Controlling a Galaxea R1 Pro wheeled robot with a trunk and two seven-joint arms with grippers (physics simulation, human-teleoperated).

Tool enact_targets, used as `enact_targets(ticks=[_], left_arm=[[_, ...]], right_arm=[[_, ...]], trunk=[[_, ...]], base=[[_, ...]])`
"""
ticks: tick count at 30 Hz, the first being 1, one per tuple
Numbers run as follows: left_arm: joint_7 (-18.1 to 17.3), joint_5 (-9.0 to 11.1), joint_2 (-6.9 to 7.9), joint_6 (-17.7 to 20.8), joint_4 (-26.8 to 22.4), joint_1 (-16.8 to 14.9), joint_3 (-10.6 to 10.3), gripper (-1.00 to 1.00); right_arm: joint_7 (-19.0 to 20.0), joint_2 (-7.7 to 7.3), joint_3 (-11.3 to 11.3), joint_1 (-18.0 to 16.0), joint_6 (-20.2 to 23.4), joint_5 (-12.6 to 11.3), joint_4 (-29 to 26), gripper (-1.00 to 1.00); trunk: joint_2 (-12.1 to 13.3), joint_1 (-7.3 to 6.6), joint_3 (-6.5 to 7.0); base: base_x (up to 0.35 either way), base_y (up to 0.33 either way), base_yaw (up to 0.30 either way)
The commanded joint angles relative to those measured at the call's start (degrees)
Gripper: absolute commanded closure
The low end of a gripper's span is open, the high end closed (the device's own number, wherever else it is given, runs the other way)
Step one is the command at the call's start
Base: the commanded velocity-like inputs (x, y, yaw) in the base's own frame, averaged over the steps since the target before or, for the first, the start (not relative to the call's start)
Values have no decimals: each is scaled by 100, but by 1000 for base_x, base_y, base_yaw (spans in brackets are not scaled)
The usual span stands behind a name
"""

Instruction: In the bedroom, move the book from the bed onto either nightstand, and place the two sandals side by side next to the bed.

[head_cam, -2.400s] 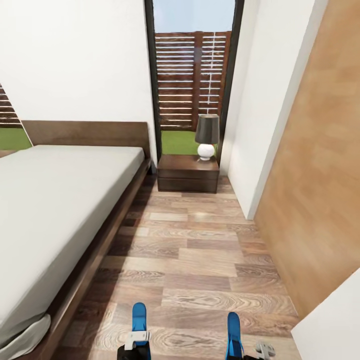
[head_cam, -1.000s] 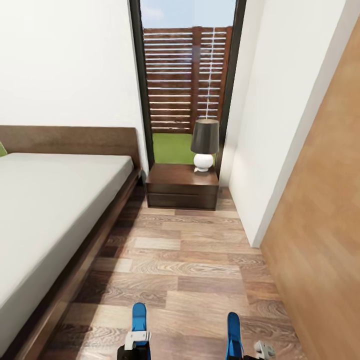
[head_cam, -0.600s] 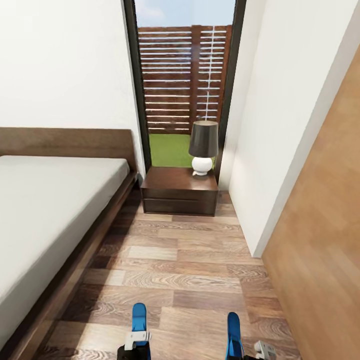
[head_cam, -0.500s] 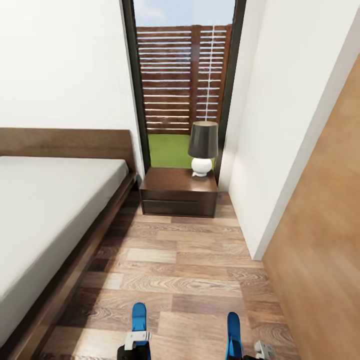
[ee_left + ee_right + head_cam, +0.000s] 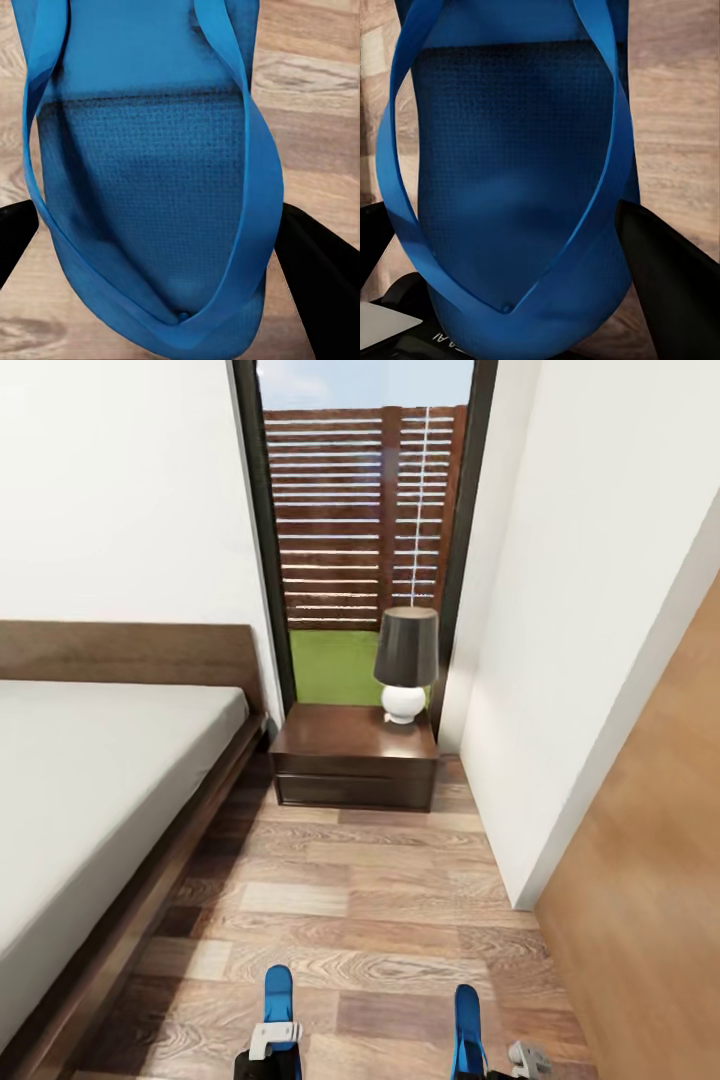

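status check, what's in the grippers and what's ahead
Left gripper shut on one sandal, right gripper on the other sandal. Bed left, nightstand ahead. Book unseen.

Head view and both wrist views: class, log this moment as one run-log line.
place: bedroom aisle beside bed | left gripper: shut on left sandal | right gripper: shut on right sandal | ahead: nightstand with lamp

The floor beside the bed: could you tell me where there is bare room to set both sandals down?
The floor lies bare from the bed base across to the white wall, and forward to the nightstand. That strip narrows toward the nightstand. The nightstand top is bare except the lamp at its far right corner. Each gripper holds a sandal.
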Motion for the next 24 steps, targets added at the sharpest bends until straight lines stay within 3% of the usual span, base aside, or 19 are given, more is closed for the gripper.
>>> enact_targets(ticks=[1,24], left_arm=[[-16,51,1,-19,6,-3,-22,100],[-16,52,1,-19,6,-1,-22,100]], right_arm=[[23,-3,-56,-6,29,19,10,100],[25,-3,-56,-6,29,19,10,100]], trunk=[[-2,2,-5],[-2,2,-5]], base=[[315,0,0],[315,0,0]])
